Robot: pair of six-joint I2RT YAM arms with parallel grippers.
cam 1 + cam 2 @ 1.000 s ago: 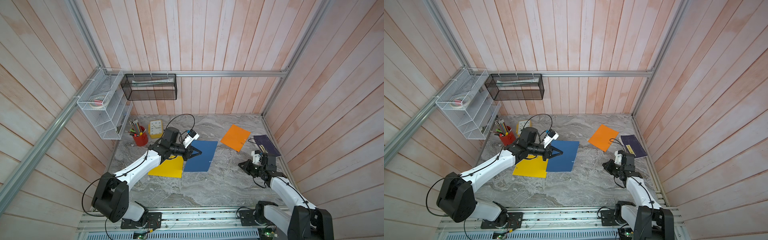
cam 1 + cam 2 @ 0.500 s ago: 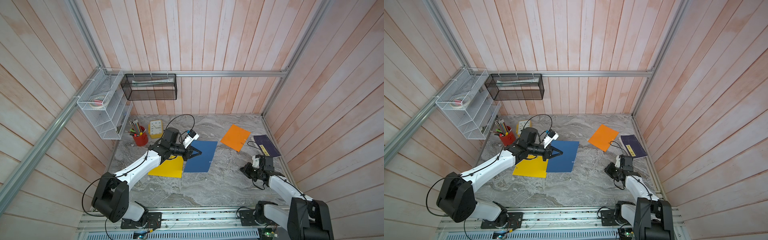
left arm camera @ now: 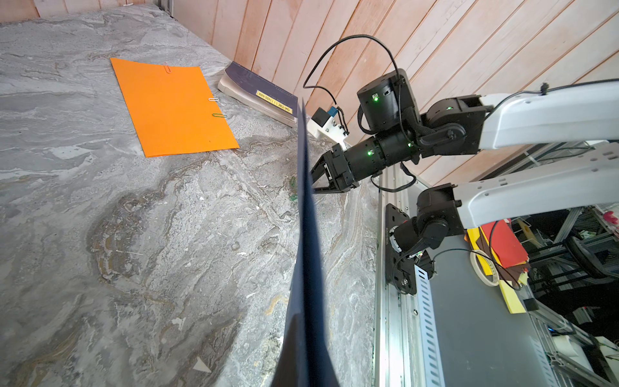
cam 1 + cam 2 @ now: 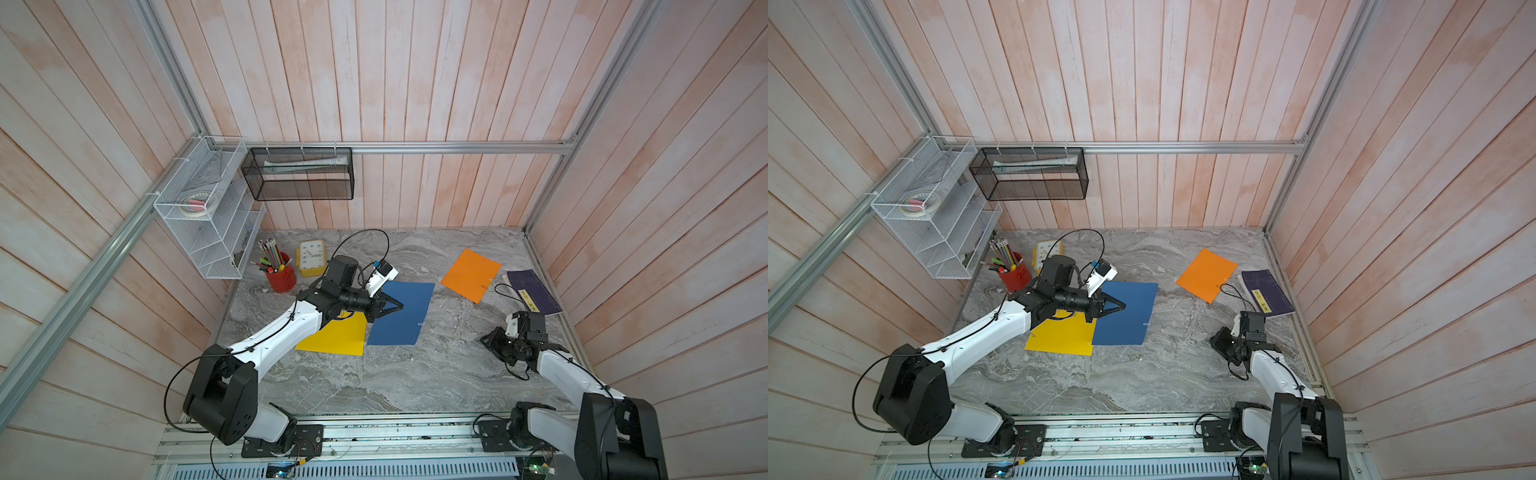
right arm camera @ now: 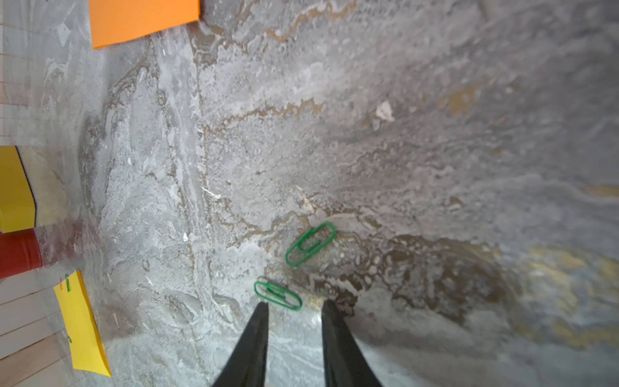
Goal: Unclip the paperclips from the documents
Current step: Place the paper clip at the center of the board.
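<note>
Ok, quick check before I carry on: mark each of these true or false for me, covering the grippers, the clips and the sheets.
1. The left gripper is shut on the dark blue sheet. True.
2. The right gripper is clamped on a green paperclip. False: its jaws stand apart, and the near green paperclip and the far green paperclip lie loose on the marble table just ahead of it.
3. The orange sheet carries no clips. False: a reddish clip, a silvery clip and a green clip sit on its edges.
4. A silvery paperclip sits on the dark blue sheet's edge. True.
5. The purple book lies on the orange sheet. False: it lies beside it, apart.
</note>
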